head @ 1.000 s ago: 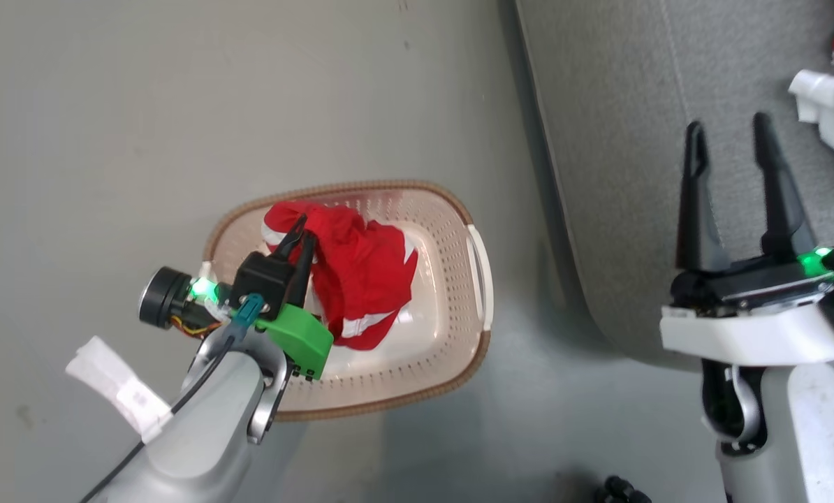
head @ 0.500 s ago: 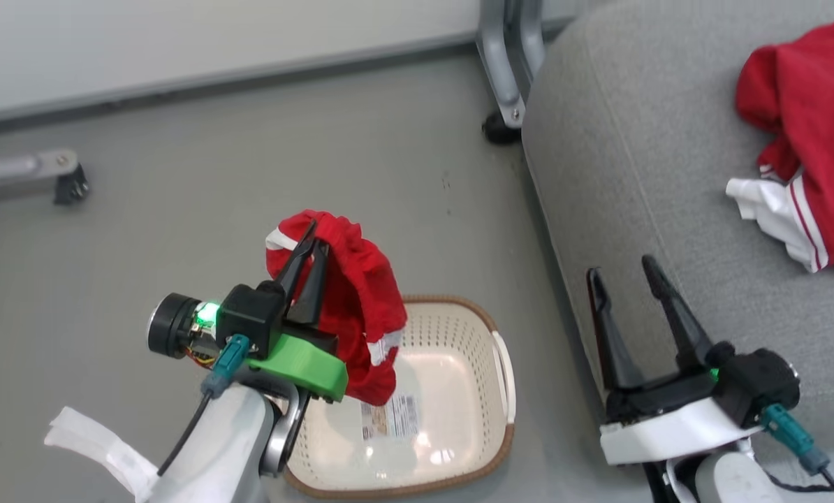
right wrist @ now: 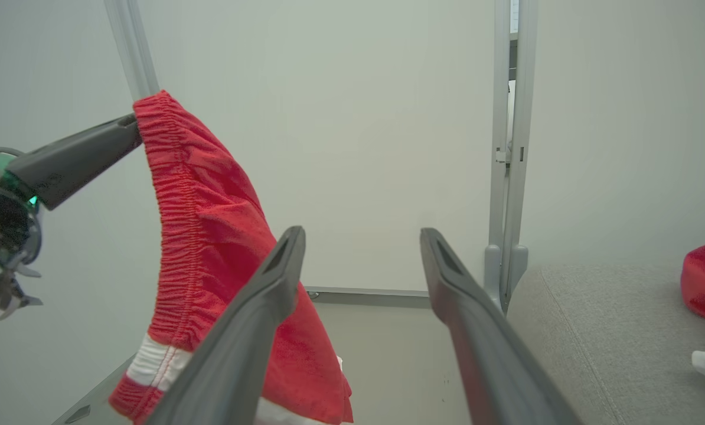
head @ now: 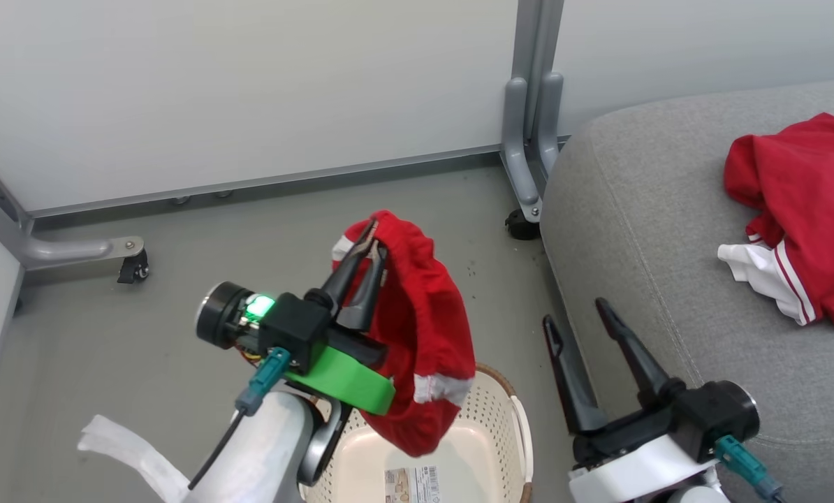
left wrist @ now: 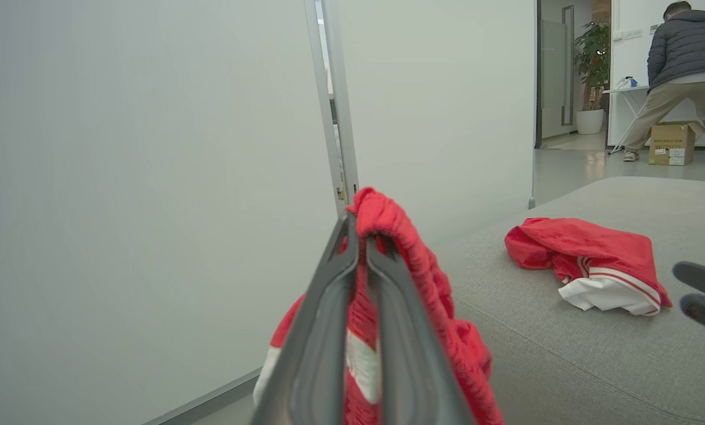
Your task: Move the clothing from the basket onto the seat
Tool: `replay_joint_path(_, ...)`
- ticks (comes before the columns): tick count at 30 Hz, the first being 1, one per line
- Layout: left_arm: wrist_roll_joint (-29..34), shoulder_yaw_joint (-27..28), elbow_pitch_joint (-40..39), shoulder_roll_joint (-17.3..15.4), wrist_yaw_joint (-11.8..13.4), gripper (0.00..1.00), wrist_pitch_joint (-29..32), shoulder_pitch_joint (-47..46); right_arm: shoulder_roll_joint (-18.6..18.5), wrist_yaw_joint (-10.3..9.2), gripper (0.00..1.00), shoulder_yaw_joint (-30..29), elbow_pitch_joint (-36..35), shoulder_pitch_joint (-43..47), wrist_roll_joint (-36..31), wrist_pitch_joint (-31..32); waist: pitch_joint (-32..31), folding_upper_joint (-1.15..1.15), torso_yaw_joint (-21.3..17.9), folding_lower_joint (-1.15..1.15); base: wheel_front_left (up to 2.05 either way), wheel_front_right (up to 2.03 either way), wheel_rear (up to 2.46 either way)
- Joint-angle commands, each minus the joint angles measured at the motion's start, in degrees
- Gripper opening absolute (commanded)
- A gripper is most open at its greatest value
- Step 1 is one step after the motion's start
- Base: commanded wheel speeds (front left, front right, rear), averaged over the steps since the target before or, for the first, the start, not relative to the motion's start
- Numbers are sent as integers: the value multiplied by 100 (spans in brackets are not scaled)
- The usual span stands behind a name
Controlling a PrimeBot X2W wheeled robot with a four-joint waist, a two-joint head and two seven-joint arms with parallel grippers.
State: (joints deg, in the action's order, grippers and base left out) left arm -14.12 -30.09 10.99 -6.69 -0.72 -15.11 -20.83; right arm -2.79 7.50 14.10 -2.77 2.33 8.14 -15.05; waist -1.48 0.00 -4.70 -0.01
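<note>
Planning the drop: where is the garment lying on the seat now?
Head view, right side: the loose garment lies crumpled on the seat, up and right of the open right gripper, apart from it.

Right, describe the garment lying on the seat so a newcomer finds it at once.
Start at the big light-grey seat on the right of the head view. Toward its far right side lies a crumpled red garment with a white striped panel spilling out. Unlike the other red garment, which hangs from the left tool, it rests on the cushion, held by nothing.
</note>
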Motion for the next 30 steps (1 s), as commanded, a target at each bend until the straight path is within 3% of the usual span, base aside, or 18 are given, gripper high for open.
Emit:
replay_joint_path(1,33,-65,-35,22,-52,0,-6,-43,-21,-2,100,113,-1,40,-35,-19,-55,0,73,1,0,0,0)
replay_joint_path(12,26,-769,-304,190,-382,0,293,-200,-55,-2,100,758,91,-293,338,-19,-36,0,195,1,0,0,0)
replay_joint_path(30,-95,-1308,-1155,87,-537,0,807,-319,-46,-2,100,621,1047,-512,470,-19,76,0,343,1,0,0,0)
